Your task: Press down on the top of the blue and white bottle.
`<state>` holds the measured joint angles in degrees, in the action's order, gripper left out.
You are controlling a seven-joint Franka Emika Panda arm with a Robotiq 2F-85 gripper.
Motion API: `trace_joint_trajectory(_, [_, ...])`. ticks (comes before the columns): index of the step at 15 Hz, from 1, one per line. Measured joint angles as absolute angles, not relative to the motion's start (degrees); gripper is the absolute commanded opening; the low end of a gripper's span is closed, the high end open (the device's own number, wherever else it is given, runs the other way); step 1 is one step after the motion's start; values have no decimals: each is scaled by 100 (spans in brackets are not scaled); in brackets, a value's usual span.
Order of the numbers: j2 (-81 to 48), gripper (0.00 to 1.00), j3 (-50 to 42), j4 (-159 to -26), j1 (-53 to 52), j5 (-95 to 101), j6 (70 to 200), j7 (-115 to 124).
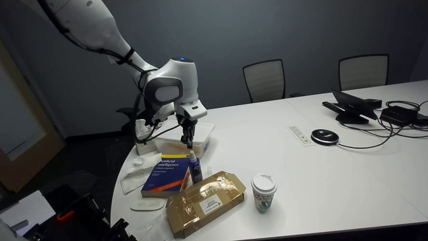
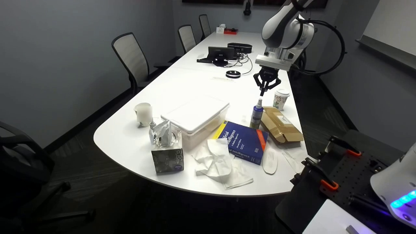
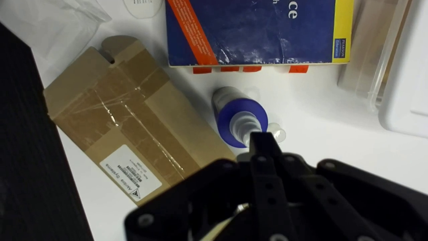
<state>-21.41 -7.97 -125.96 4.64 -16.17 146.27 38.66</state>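
Note:
The blue and white spray bottle stands upright on the table, with a blue body and a white nozzle, in both exterior views. In the wrist view the bottle is seen from above, and a fingertip hides part of its nozzle. My gripper is shut, fingers together and pointing down, with nothing between them. It is just above the nozzle, with a small gap showing in an exterior view. The fingertips also show in the wrist view. I cannot tell exactly how they line up with the nozzle's top.
A blue book and a brown cardboard box lie close beside the bottle. A small clear cap lies by its base. A lidded plastic bin, a tissue box and a paper cup stand nearby.

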Motion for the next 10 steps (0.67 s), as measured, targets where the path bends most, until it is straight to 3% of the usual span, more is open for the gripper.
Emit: trace_joint_trajectory(10, [-2600,0,-835,-12199,449,-1610,14582,3896])
